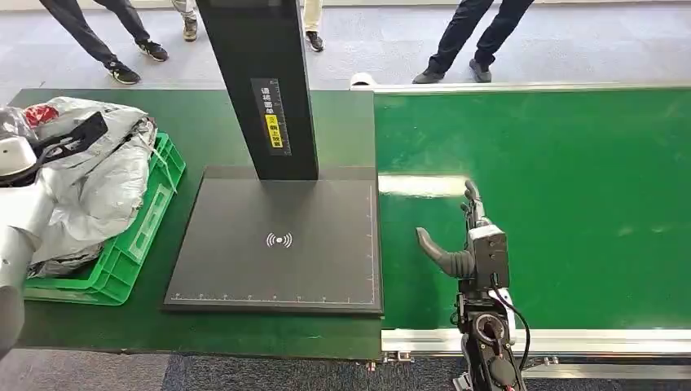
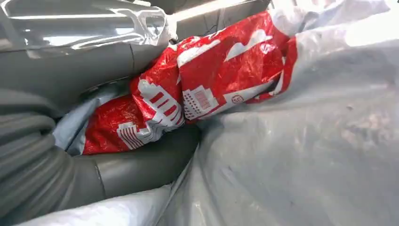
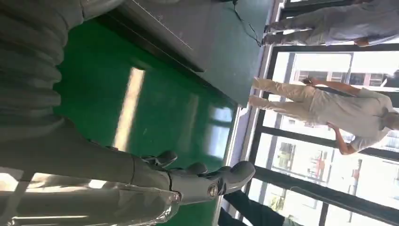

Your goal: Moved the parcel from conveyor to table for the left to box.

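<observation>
Judging by its crinkled red-and-white plastic wrap, the soft parcel (image 2: 188, 94) should be light, slippery and yielding, best gripped around its bunched middle. It lies among grey plastic mailer bags (image 1: 98, 175) heaped in the green plastic crate (image 1: 138, 244) left of the black scanner platform (image 1: 277, 244). The left hand (image 1: 69, 138) rests on that heap, its grip hidden. The right hand (image 1: 464, 236) hovers empty, fingers apart, over the green conveyor belt (image 1: 570, 204).

One green crate (image 1: 147, 236), one black scanner stand (image 1: 277, 244) and one conveyor belt (image 1: 570, 204). At least two parcels: grey bags (image 1: 98, 187) and one red-and-white (image 2: 197, 94). Three people's legs show at the far side
</observation>
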Controlling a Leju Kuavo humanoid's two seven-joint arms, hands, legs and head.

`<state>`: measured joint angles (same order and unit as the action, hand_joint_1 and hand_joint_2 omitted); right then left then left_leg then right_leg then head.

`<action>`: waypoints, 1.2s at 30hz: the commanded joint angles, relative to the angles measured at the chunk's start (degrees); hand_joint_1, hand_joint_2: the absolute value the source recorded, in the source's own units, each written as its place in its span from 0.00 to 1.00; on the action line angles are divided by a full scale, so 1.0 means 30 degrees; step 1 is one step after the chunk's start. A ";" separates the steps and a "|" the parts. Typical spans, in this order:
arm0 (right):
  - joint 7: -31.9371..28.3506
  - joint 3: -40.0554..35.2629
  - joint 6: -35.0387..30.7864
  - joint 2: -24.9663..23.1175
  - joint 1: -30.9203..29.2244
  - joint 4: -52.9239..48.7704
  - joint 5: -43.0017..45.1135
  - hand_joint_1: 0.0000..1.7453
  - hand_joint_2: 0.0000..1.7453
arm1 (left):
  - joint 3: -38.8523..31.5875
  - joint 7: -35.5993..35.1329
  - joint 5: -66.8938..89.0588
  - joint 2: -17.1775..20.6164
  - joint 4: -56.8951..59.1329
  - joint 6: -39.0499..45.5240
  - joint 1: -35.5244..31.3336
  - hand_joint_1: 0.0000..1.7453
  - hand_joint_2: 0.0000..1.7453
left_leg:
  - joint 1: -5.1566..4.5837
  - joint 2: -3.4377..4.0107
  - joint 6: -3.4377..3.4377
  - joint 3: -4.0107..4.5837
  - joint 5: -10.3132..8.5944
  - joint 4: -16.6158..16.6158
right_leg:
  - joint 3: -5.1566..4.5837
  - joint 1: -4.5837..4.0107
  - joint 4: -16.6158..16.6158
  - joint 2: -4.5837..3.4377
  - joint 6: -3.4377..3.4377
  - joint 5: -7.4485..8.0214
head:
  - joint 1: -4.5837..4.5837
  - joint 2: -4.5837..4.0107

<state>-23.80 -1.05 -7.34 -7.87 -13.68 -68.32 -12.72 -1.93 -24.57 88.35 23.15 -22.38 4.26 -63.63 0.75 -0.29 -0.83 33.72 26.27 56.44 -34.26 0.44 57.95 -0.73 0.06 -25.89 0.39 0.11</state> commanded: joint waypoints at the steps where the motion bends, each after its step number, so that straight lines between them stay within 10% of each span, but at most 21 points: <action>1: 0.0093 -0.0267 -0.0059 0.0010 -0.0743 0.1361 0.0042 0.00 1.00 | 0.0538 -0.0095 0.0551 0.0095 0.1777 -0.0147 -0.1267 1.00 1.00 | 0.0013 0.0009 0.0008 -0.0014 0.0009 0.0004 | 0.0022 -0.0018 -0.0008 0.0013 0.0001 -0.0004 | 0.0000 0.0007; 21: 0.0261 0.0171 0.0116 -0.0407 -0.1489 0.2717 -0.0043 0.00 1.00 | 0.0695 0.1690 0.0257 -0.0742 0.2010 -0.6901 0.0094 1.00 1.00 | -0.0005 0.0003 0.0016 -0.0082 -0.0003 -0.0050 | 0.0083 -0.0001 -0.0053 0.0013 -0.0004 0.0004 | 0.0007 0.0007; 22: 0.0444 0.0066 0.0324 -0.0349 -0.1274 0.2781 -0.0122 0.00 1.00 | 0.1029 0.3547 0.0232 -0.0829 0.1048 -0.4480 0.0809 0.00 1.00 | -0.0006 0.0005 0.0014 -0.0064 0.0001 -0.0034 | 0.0064 0.0002 -0.0034 0.0011 -0.0004 0.0000 | 0.0000 0.0007; 36: 0.0294 0.0287 0.0526 -0.0192 -0.0776 0.2553 -0.0165 0.00 1.00 | 0.1783 0.4368 -0.0532 -0.1334 0.0968 -0.6082 0.0126 0.00 1.00 | 0.0008 -0.0092 0.0019 -0.0058 -0.0015 -0.0026 | 0.0098 -0.0012 -0.0046 0.0119 -0.0009 -0.0010 | 0.0000 0.0007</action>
<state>-22.88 -0.79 -6.10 -8.90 -14.84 -64.50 -13.35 1.51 -12.09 87.82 21.14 -22.29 -12.68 -62.15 0.74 -0.44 -0.82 33.66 26.24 56.44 -34.16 0.45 57.94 -0.57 0.04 -25.91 0.39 0.13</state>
